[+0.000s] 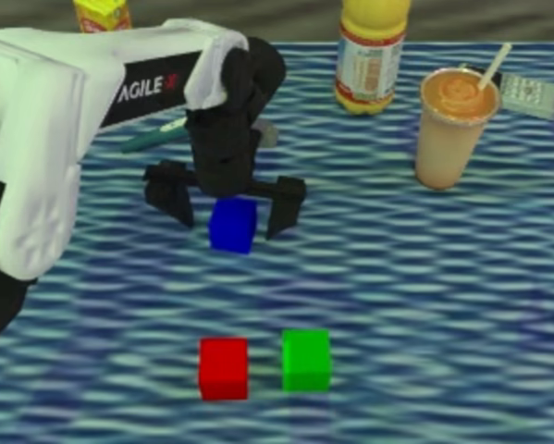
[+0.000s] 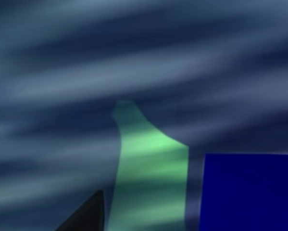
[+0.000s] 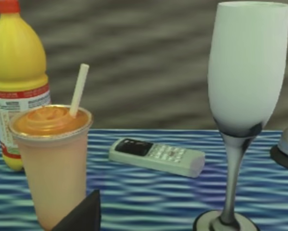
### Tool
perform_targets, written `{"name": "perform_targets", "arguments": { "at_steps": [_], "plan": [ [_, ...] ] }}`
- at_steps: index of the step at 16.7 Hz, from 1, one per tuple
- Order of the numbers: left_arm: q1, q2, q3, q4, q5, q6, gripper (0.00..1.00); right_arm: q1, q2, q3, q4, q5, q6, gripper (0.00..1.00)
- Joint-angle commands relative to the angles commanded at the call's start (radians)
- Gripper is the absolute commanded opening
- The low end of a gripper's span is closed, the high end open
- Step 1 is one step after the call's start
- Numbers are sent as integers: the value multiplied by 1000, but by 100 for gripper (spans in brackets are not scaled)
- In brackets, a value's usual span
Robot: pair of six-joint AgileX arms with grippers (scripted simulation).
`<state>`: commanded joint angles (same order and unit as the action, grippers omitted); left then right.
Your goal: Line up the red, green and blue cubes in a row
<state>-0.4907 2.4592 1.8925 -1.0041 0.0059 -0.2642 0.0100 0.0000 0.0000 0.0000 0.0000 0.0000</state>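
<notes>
The cubes are plain: one deep blue [image 1: 233, 225], one bright red [image 1: 223, 368], one bright green [image 1: 306, 360], all on a table [image 1: 443, 305] covered in a wavy blue and pale-teal ripple pattern. The left arm [image 1: 64, 111] is white with white lettering on a black band, and its gripper [image 1: 228, 205] is black. The bottle [image 1: 372, 51] is yellow with a white and red label, the cup [image 1: 452, 125] holds a peach-orange drink with a white straw, and the glass [image 3: 244, 86] is pale white.

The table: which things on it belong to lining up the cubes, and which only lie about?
For the job: blue cube, between the open left pincer; red cube; green cube.

Lying about: yellow bottle, orange drink cup, phone handset, wine glass, juice carton.
</notes>
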Motion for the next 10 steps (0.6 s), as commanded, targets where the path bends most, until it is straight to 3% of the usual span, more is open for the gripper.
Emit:
{"name": "perform_targets", "arguments": {
  "at_steps": [10],
  "plan": [
    [0,0,0,0,0,0,10,0,0,0,0,0,0,100]
  ]
}}
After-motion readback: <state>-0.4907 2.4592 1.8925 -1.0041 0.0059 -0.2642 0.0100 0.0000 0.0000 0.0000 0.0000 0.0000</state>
